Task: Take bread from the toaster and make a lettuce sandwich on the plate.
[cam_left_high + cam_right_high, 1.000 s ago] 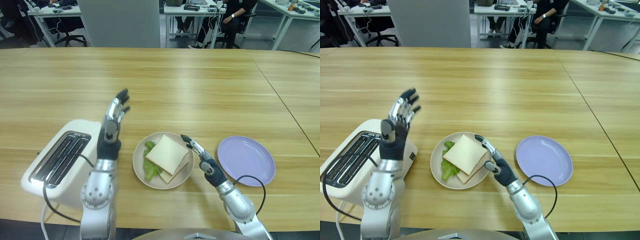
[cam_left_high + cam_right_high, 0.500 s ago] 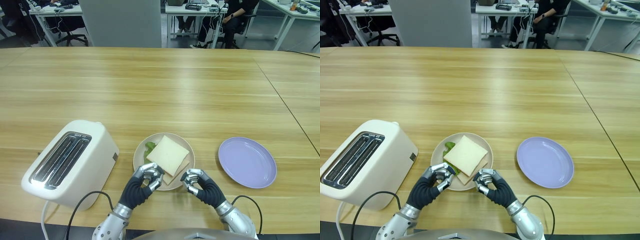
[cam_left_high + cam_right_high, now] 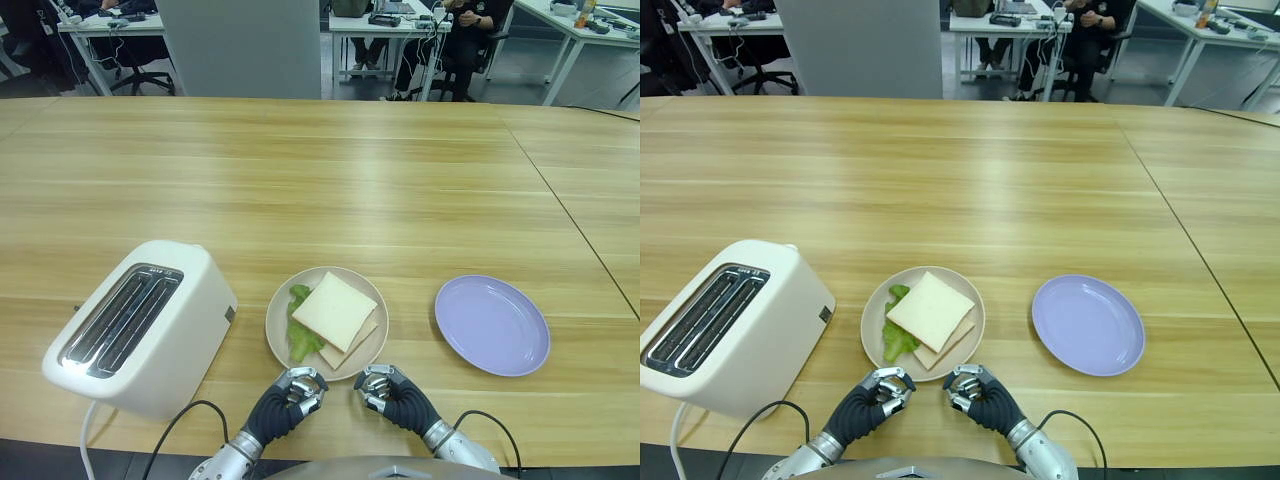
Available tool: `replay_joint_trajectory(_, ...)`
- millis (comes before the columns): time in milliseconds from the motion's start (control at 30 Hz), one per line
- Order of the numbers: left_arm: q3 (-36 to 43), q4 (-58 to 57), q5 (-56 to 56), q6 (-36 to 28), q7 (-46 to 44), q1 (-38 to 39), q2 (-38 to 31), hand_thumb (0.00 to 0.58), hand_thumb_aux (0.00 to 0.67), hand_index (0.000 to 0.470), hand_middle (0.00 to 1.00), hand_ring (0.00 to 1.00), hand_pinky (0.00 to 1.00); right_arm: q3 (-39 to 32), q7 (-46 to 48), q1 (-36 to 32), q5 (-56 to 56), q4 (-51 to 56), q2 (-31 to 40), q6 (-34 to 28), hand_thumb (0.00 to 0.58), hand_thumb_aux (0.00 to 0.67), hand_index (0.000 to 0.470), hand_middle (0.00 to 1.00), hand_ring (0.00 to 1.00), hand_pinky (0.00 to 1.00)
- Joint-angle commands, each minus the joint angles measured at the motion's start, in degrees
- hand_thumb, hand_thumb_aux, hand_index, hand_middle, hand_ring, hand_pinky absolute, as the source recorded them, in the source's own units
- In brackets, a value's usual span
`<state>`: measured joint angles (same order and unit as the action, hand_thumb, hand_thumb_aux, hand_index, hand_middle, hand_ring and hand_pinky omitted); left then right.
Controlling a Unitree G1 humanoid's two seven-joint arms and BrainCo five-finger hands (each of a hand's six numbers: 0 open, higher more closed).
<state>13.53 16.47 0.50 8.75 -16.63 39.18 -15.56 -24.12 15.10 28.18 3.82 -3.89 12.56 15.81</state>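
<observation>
A beige plate [image 3: 374,342] near the table's front holds a sandwich: a white bread slice [image 3: 333,310] on top, green lettuce [image 3: 298,336] poking out at the left, and a second slice [image 3: 352,350] beneath. A cream toaster [image 3: 135,325] stands to the plate's left, its two slots showing no bread. My left hand [image 3: 285,399] hovers just in front of the plate with fingers curled and nothing in them. My right hand [image 3: 390,393] is beside it, also curled and holding nothing. Both hands are apart from the plate.
A purple plate [image 3: 492,324] lies bare to the right of the beige one. A black cable [image 3: 170,440] runs along the front edge by my left arm. Wide wooden table [image 3: 330,180] stretches beyond; desks and chairs stand in the room behind.
A second ago my left hand was raised open above the toaster and my right was open by the plate. Both have curled shut and drawn back toward the front edge.
</observation>
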Motion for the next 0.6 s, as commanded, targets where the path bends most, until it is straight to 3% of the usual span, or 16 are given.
replay_joint_trajectory(33,0.5,-2.0,1.2,-2.5,-0.2,0.4,-0.6,0.580,0.670,0.460,1.00,1.00,1.00,1.0,-0.2,-0.3,0.1,1.6,-0.4,-3.2,0.580,0.670,0.460,0.87,0.87,0.87)
replay_joint_trajectory(600,0.7,-10.1,4.4,-8.6,4.8,-14.2,5.3,0.580,0.670,0.460,1.00,1.00,1.00,3.5,-1.4,-8.1,-1.1,11.4,-6.3,-7.0,0.580,0.670,0.460,0.86,0.86,0.86)
